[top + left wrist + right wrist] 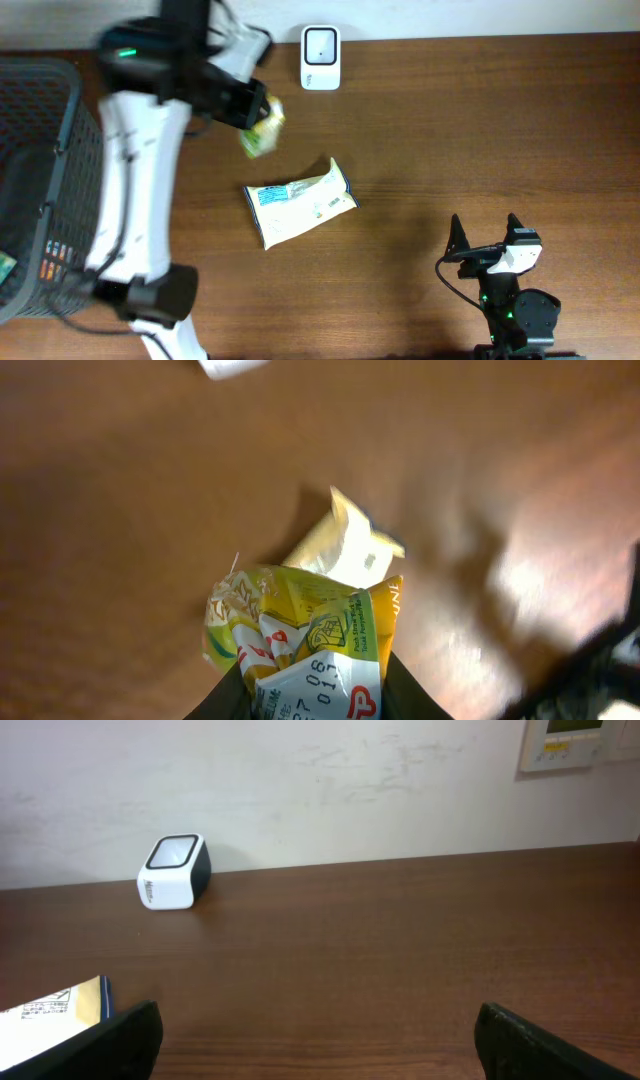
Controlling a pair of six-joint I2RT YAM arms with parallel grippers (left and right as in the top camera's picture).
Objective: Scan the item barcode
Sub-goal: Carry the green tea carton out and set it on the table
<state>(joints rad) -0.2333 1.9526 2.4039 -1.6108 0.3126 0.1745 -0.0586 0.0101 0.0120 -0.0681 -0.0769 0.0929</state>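
**Left arm holding yellow carton up near the scanner**

Overhead: the left gripper (246, 104) is clamping a small yellow carton (263, 128) and holding it over the back-left part of the table (480, 120). The carton is hanging just left of and in front of the white scanner (320, 58), which is standing at the table's far edge; the two are not touching. A white packet (298, 202) is lying flat near the middle of the table, in front of the held carton. A dark wire basket (35, 180) is sitting at the left edge. The right gripper (484, 222) is resting at the near right, well apart from everything, with its jaws spread wide and nothing between them.

Left wrist: the yellow carton is filling the lower centre, pinched between the two dark fingers (225, 698), its printed date code facing the camera. The white packet is lying on the wood below it, and a sliver of the scanner is showing at the top edge.

Right wrist: both fingertips are standing far apart with only bare wood between them. The scanner is sitting against the wall (350, 780), and a corner of the white packet is peeking in at the lower left.
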